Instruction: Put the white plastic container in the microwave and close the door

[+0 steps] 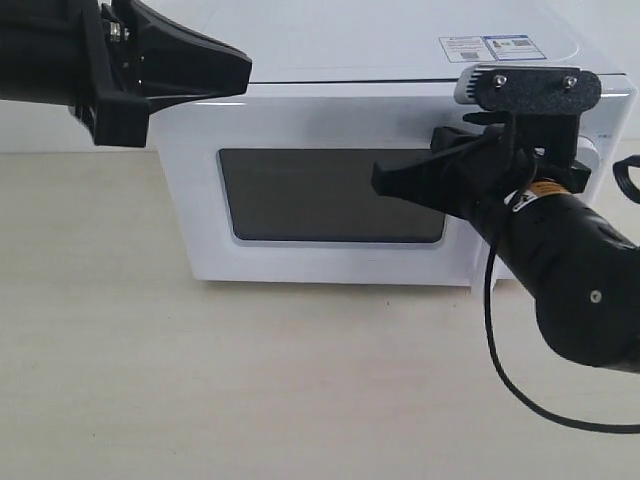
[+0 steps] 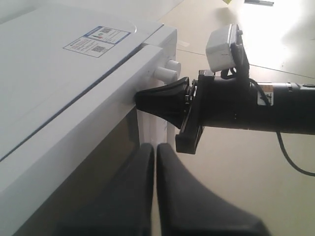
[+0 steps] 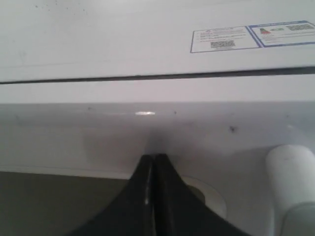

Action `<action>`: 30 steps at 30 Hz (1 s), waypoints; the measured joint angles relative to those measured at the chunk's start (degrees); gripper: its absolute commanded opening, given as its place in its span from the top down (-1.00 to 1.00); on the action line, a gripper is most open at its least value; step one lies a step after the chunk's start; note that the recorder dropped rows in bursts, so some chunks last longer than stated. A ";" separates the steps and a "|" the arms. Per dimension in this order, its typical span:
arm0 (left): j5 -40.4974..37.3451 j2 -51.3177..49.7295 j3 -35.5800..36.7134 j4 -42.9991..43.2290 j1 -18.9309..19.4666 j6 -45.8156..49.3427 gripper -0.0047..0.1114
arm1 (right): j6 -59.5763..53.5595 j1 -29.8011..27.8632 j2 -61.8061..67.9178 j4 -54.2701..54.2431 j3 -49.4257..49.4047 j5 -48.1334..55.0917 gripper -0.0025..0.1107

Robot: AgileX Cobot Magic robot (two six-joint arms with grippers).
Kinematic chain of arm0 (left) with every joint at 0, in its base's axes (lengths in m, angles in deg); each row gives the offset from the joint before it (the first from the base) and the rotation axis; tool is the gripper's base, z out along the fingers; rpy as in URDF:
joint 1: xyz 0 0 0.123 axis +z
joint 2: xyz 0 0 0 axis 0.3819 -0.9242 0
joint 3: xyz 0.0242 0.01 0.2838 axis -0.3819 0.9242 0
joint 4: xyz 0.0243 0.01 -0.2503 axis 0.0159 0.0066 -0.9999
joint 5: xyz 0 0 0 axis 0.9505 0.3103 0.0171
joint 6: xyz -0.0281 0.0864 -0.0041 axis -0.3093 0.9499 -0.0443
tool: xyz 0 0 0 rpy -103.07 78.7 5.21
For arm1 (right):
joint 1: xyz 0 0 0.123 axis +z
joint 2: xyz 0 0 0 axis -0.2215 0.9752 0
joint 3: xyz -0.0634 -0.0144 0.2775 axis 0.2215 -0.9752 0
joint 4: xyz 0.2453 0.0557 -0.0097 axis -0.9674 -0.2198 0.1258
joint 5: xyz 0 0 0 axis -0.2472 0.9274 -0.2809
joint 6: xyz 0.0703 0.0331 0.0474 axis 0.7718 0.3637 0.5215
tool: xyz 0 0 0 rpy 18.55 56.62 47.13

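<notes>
Left gripper (image 1: 240, 72): matte black, wedge-shaped fingers pressed together with nothing between them; it hangs by the upper left corner of the microwave, not touching it.
Microwave (image 1: 330, 60): large white box, smooth and faintly glossy, with square edges; it stands on the bench at the back, its front facing the room.
Door (image 1: 200, 200): flat white panel, slightly ajar; a thin dark seam runs along its top edge.
Window (image 1: 330, 195): dark rectangle with rounded corners; I can see nothing through it.
Sticker (image 1: 490, 47): white and blue label, flat on the top towards the right.
Right gripper (image 1: 380, 182): the same black tapered fingers, closed tight and holding nothing; the tips sit against the door's front near the window's upper right corner.
Knob (image 2: 167, 73): round, white, standing out from the front just beside the right gripper.
Cable (image 1: 495, 350): thin black loop hanging below the right arm.
Bench (image 1: 150, 380): pale, lightly grained surface, open and flat across the front and left.
</notes>
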 measured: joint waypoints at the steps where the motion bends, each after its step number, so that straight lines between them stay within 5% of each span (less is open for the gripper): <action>1: 0.00 0.00 0.00 0.00 0.00 0.00 0.85 | 0.00 0.00 0.26 0.00 0.25 0.26 0.96; 19: 0.00 0.00 0.00 0.00 0.00 0.00 0.85 | -0.22 -0.62 0.20 0.44 2.72 4.11 0.96; 30: 0.00 0.00 0.00 0.00 0.00 0.00 0.85 | -1.69 -1.00 -12.54 1.29 -5.59 8.37 0.96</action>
